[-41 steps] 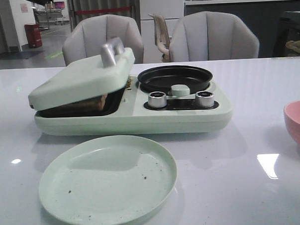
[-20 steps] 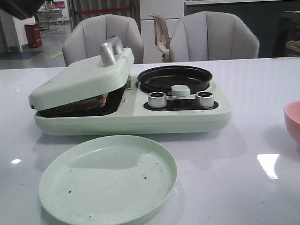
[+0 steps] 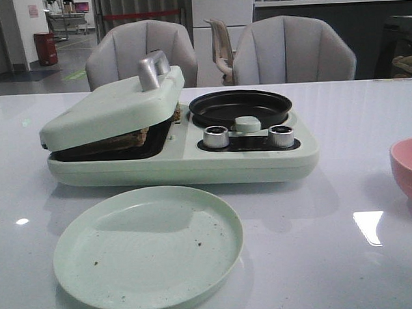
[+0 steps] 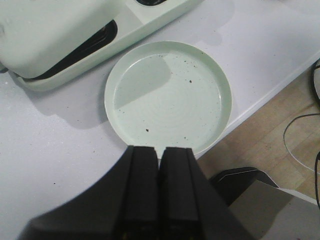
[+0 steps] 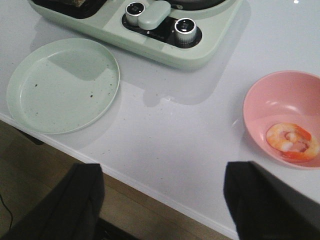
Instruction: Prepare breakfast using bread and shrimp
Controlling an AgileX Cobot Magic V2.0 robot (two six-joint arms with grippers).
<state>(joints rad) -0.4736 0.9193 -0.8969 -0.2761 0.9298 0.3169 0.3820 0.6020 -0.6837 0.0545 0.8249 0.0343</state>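
The bread (image 3: pixel 128 139) shows as a brown-edged slice squeezed under the nearly shut lid (image 3: pixel 111 107) of the pale green breakfast maker (image 3: pixel 193 162). The shrimp (image 5: pixel 292 142), orange-pink and curled, lies in the pink bowl (image 5: pixel 272 95) at the table's right. My left gripper (image 4: pixel 159 151) is shut and empty, hovering well above and short of the empty green plate (image 4: pixel 168 95). My right gripper (image 5: pixel 162 172) is open and empty above the table's front edge, between the plate (image 5: pixel 62 85) and the bowl. Neither gripper appears in the front view.
The maker's right half holds a round black pan (image 3: pixel 240 107) and two silver knobs (image 3: pixel 216 136). A silver handle (image 3: pixel 152 69) sticks up from the lid. The pink bowl (image 3: pixel 410 169) sits at the right edge. Two grey chairs (image 3: pixel 294 51) stand behind the table.
The lid still rests on the bread. A dark arm part seen at the top left half a second ago has left the front view.
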